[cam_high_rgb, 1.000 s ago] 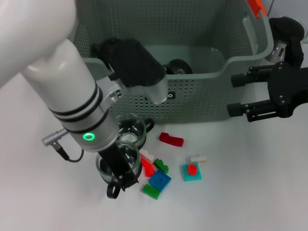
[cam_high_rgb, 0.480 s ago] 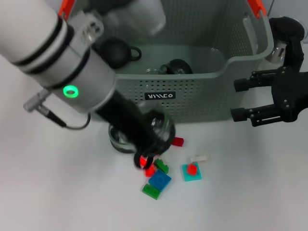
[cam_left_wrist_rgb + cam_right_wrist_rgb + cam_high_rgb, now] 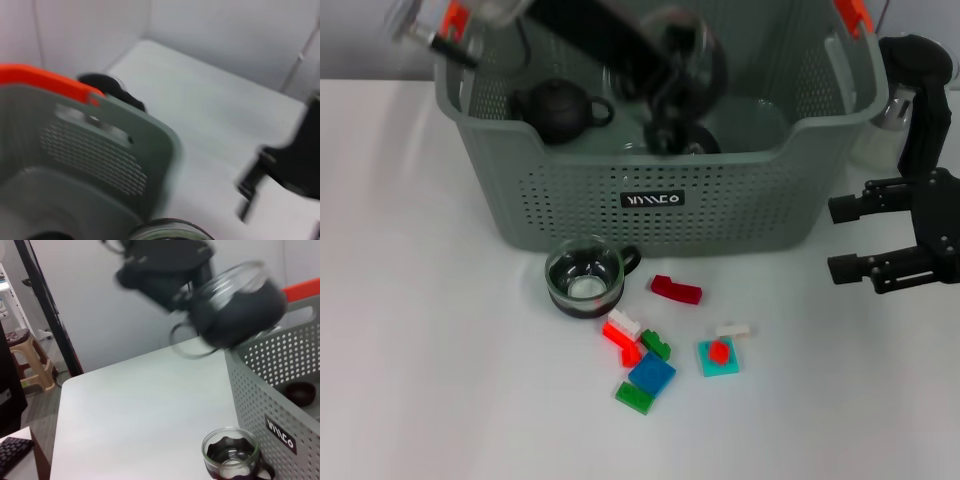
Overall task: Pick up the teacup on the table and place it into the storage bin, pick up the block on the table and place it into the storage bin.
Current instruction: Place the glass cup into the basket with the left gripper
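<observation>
Teacup (image 3: 692, 62) of clear glass looks pinched by your left gripper (image 3: 665, 85) over the grey-green perforated storage bin (image 3: 660, 215) — lower before releasing; right gripper (image 3: 850, 238) idles spread.

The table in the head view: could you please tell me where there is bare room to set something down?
The table is bare on the robot's left of the glass teacup and below the storage bin. Another bare patch lies between the teal block and the right gripper. It is crowded around the block cluster before the bin.

We see a teacup (image 3: 585, 279) on the bench (image 3: 430, 380) just before the storage bin (image 3: 660, 190), blocks (image 3: 665, 350) before it, a teapot (image 3: 558, 108) inside.
</observation>
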Robot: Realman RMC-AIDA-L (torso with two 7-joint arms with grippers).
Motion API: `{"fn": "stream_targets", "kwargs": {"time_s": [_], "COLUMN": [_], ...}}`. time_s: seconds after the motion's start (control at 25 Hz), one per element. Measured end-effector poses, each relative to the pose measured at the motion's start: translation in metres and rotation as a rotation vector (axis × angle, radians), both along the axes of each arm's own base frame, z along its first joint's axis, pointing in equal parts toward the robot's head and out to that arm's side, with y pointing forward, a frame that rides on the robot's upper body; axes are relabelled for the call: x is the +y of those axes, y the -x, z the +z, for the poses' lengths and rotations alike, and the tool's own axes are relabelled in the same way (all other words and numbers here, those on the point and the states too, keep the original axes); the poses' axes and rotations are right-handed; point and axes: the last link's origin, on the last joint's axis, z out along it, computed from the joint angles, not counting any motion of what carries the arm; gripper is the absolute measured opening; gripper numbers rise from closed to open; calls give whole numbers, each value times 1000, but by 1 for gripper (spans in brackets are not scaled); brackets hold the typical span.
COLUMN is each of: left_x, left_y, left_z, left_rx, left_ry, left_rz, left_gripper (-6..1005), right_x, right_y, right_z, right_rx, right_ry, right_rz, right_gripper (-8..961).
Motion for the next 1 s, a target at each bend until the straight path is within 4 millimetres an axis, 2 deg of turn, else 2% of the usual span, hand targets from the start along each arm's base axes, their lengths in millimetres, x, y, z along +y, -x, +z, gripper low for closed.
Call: {"fn": "stream_targets", "kwargs": {"time_s": [0.28,0.48,0.72,1.0], "left_x": [70,103,113,109], "left_y": [11,30,42,49], "left_z": [-11,-30,-60,-104], "left_rx": [-30,45,127,191], "left_ry": [-110,-225,-330,-368], "left_rz": [54,89,75,28], "left_gripper": [76,81,87,94], "right_x": [-1,0,0,1], "right_y": [-1,1,4,6], "right_z": [0,-3,-7,-11], "right_rx": [-2,3,9,15], "right_ry": [9,15,13,10], "right_rz": [-6,-5,4,5], "right_gripper": [836,836,836,836]}}
